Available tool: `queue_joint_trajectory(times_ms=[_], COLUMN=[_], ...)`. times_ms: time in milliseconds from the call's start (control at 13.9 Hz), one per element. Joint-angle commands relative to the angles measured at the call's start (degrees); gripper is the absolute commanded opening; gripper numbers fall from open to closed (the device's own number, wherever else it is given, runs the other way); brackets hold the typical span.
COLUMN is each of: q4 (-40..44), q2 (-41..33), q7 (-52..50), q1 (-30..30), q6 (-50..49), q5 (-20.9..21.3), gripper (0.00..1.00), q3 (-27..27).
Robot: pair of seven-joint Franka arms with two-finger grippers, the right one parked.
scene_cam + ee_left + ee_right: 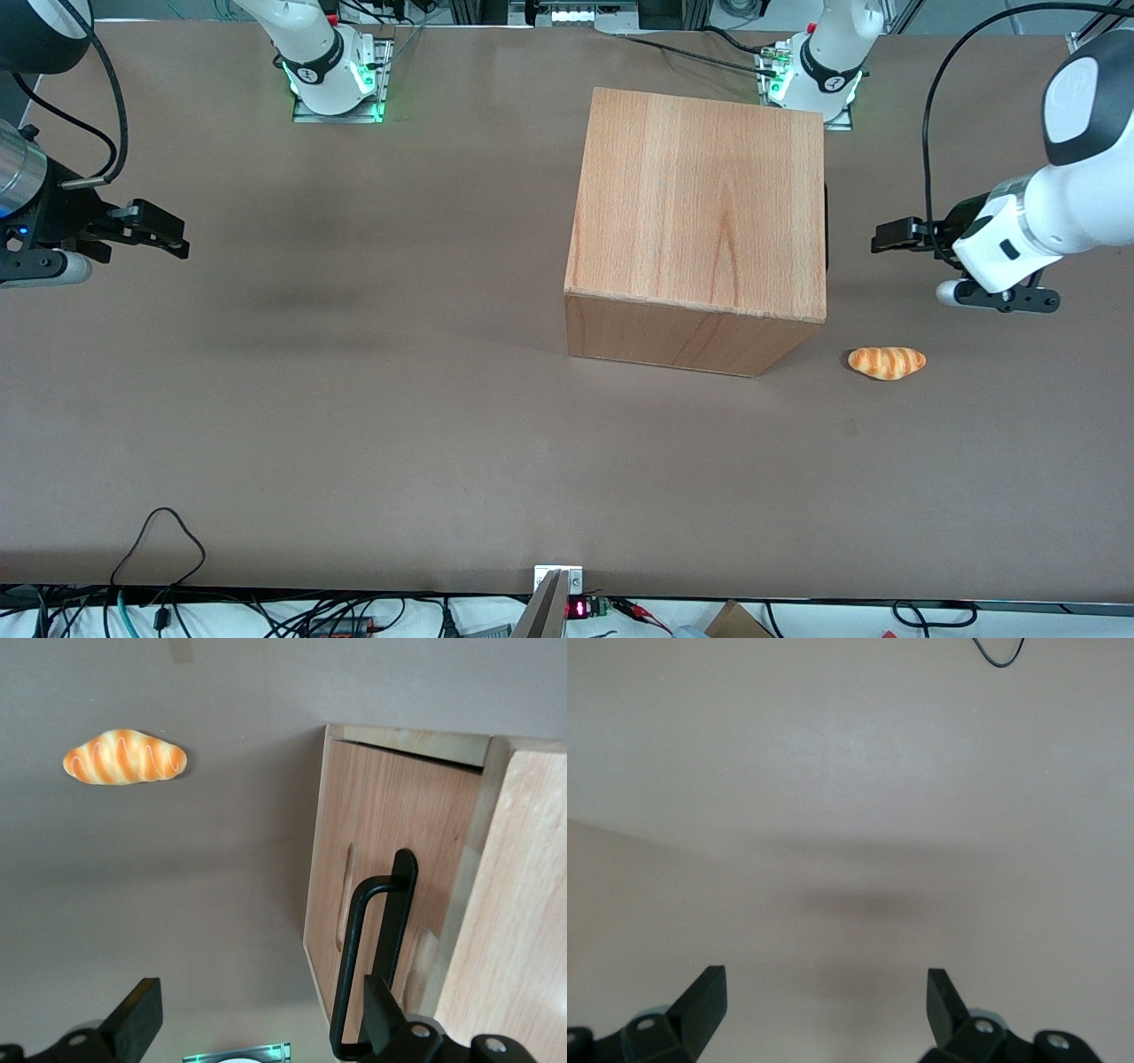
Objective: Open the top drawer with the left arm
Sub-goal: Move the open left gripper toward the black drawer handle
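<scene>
A boxy light-wood cabinet [700,221] with a smooth, grain-streaked top panel stood on the matte brown table [354,425]. Its front faced the working arm's end of the table. From the front camera, only a thin dark strip showed along that edge. In the left wrist view, the shallow light-wood top drawer [390,877] sat shut or very nearly so in the cabinet's front, carrying a slim black bar handle [376,948] with rounded bends.

The white left arm [1054,213], bulky and rounded with a black cap and cable, held its small black two-finger gripper [886,237] above the table, in front of the cabinet and apart from it. Its fingers [133,1019] were spread wide and held nothing; one of them appeared close to the handle in the wrist view.

A small, glossy, orange-striped bread roll [887,362] lay on the table near the cabinet's front corner, nearer the front camera than the gripper.
</scene>
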Motion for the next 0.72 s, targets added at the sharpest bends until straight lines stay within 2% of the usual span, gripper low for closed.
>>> queue_joint_trajectory(times_ms=[0,647], q4=[-4.23,-10.21], q2=[-1.21,-1.04], q7=[-0.12,0.41], q1=[0.10,0.10], q6=[2.86,6.99], q5=[-2.22,-4.24], gripper=[1.00,1.00], q3=[-0.46,-2.04])
